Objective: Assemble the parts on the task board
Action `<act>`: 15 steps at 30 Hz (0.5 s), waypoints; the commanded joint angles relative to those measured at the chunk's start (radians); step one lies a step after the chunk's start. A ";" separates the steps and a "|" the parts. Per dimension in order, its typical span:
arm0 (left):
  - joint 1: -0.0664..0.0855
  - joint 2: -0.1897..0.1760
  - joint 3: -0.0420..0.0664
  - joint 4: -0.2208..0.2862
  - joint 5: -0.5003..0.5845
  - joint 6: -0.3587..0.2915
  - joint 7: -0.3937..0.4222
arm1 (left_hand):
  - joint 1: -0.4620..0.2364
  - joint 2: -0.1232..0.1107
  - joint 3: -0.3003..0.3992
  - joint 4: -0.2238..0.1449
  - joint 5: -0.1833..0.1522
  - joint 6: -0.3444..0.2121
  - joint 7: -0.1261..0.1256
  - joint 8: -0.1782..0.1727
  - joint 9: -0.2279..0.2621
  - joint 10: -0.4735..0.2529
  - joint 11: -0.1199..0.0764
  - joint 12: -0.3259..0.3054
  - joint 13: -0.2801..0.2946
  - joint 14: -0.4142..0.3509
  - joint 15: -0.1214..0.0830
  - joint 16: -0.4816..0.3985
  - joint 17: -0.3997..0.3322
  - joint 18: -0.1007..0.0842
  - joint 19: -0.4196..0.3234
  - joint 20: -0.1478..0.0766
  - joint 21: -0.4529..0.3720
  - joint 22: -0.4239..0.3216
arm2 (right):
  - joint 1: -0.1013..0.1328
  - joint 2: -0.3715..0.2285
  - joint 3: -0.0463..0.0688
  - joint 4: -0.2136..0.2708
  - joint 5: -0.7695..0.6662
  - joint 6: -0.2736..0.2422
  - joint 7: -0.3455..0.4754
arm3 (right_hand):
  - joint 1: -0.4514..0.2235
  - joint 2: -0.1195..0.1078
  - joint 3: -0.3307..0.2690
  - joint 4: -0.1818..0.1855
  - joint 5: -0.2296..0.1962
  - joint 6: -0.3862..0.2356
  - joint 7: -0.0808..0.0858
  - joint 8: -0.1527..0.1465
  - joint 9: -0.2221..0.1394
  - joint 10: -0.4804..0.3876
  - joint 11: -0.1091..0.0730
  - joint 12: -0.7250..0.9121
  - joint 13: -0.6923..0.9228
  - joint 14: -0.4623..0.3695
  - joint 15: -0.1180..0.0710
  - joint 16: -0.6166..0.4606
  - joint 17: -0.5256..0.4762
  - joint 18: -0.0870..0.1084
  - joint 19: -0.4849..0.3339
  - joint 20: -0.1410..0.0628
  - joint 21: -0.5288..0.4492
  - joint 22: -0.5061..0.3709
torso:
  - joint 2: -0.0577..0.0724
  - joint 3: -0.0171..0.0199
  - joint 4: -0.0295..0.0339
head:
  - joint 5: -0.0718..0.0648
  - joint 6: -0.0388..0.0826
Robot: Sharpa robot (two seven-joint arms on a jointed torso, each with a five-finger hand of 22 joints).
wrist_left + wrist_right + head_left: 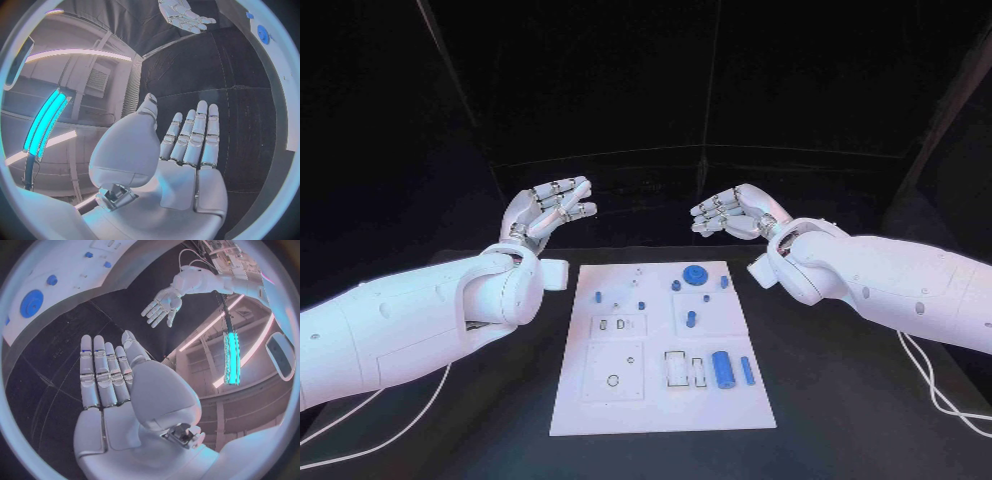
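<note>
Left hand [548, 212] and right hand [737, 213] both empty, fingers apart, raised beyond task board [661, 400]; blue parts [723, 368] lying on it

Both white arms are raised and angled inward from either side. The left hand [550, 211] is held up with nothing in it, its fingers [199, 135] straight and slightly apart. The right hand [737, 212] is likewise empty, its fingers [100, 372] extended side by side.

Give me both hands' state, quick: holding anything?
Left white many-fingered hand: open, fingers extended, holding nothing.
Right white many-fingered hand: open, fingers extended, holding nothing.
</note>
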 commanded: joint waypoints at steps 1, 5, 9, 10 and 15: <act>0.003 -0.017 0.000 0.029 -0.028 0.033 0.026 | 0.073 0.009 -0.012 -0.065 0.004 0.162 0.027 0.022 0.003 0.176 -0.035 0.024 0.004 0.159 -0.043 0.030 0.017 0.024 0.174 -0.034 0.044 0.001 | 0.012 0.007 0.001 -0.003 -0.255 -0.009 -0.108 | 0.003 -0.001 0.009 -0.066 0.036 0.110 -0.029 0.004 -0.002 0.151 -0.044 -0.012 0.002 0.221 -0.067 0.051 0.034 0.018 0.119 -0.068 0.162 0.085 | 0.021 -0.0001 0.0035 | -0.001 0.006; 0.004 -0.051 0.000 0.078 -0.034 0.035 0.020 | 0.075 0.018 -0.019 -0.078 0.004 0.191 0.022 0.021 -0.001 0.211 -0.043 0.022 0.004 0.192 -0.053 0.030 0.027 0.023 0.204 -0.045 0.045 -0.005 | 0.025 0.018 0.001 0.004 -0.394 0.005 -0.176 | -0.002 -0.010 0.012 -0.066 0.059 0.126 -0.042 -0.013 -0.004 0.193 -0.064 -0.032 0.002 0.348 -0.100 0.127 0.085 0.018 0.168 -0.102 0.292 0.162 | 0.045 -0.0007 0.0062 | -0.004 0.020; 0.005 -0.080 0.000 0.123 -0.036 0.035 0.017 | 0.076 0.019 -0.020 -0.080 0.004 0.195 0.021 0.020 -0.001 0.215 -0.043 0.020 0.004 0.194 -0.054 0.029 0.028 0.023 0.207 -0.045 0.043 -0.007 | 0.034 0.032 0.002 0.007 -0.510 0.036 -0.236 | -0.022 -0.017 0.013 -0.066 0.069 0.131 -0.045 -0.035 -0.005 0.206 -0.068 -0.062 0.002 0.391 -0.109 0.178 0.135 0.017 0.162 -0.112 0.378 0.217 | 0.070 -0.0014 0.0096 | -0.006 0.032; 0.005 -0.088 0.000 0.136 -0.036 0.036 0.016 | 0.076 0.020 -0.020 -0.081 0.004 0.195 0.021 0.020 -0.002 0.215 -0.043 0.020 0.004 0.193 -0.054 0.028 0.028 0.023 0.207 -0.045 0.043 -0.007 | 0.036 0.036 0.002 0.008 -0.544 0.047 -0.254 | -0.026 -0.018 0.013 -0.067 0.067 0.131 -0.044 -0.040 -0.005 0.206 -0.070 -0.069 0.003 0.399 -0.109 0.191 0.148 0.017 0.163 -0.113 0.395 0.228 | 0.076 -0.0015 0.0108 | -0.007 0.034; 0.008 -0.124 0.000 0.200 -0.037 0.042 0.015 | 0.075 0.020 -0.023 -0.084 0.004 0.196 0.022 0.016 -0.003 0.215 -0.042 0.015 0.003 0.190 -0.053 0.022 0.029 0.022 0.207 -0.045 0.039 -0.010 | 0.043 0.061 0.003 0.008 -0.698 0.090 -0.329 | -0.056 -0.031 0.004 -0.064 0.053 0.114 -0.040 -0.063 -0.005 0.165 -0.063 -0.079 0.001 0.414 -0.106 0.276 0.212 0.018 0.170 -0.109 0.454 0.264 | 0.111 -0.0039 0.0145 | -0.015 0.054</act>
